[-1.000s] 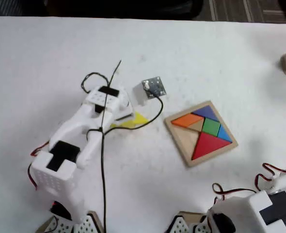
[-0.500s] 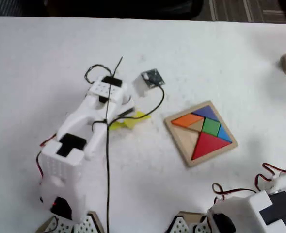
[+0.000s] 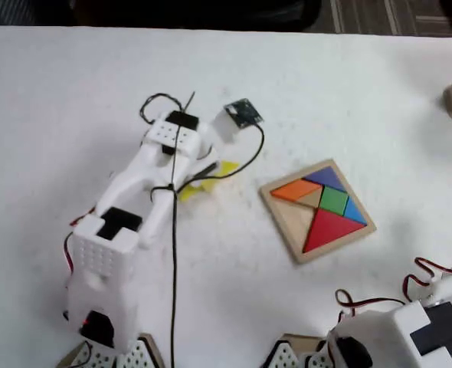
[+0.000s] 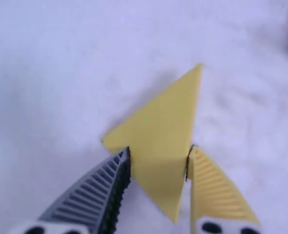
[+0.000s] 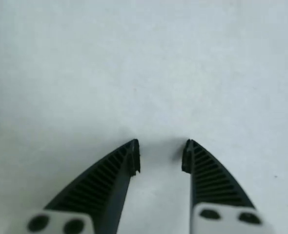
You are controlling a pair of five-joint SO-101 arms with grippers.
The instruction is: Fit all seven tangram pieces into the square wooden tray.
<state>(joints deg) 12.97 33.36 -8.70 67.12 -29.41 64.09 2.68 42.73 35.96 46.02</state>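
White table [image 3: 57, 77] carries all items. Left gripper [image 4: 158, 156] is clenched on a yellow triangle [image 4: 158, 122]: one grey finger and one yellow finger press against opposite edges, with the longest point projecting past the fingertips. From the high view, the triangle [image 3: 214, 180] sits left of the tray [image 3: 287, 222] and apart from it. Whether the triangle is clear of the table cannot be determined. The tray lies rotated, one corner toward the arms. It contains orange [image 3: 293, 189], purple [image 3: 327, 178], green [image 3: 334, 200], blue [image 3: 354, 211] and red [image 3: 329, 228] pieces. Its left portion shows bare wood. Right gripper [image 5: 161, 156] is released, jaws apart over bare table, nothing between them. Right arm [image 3: 410, 337] is at the near right corner.
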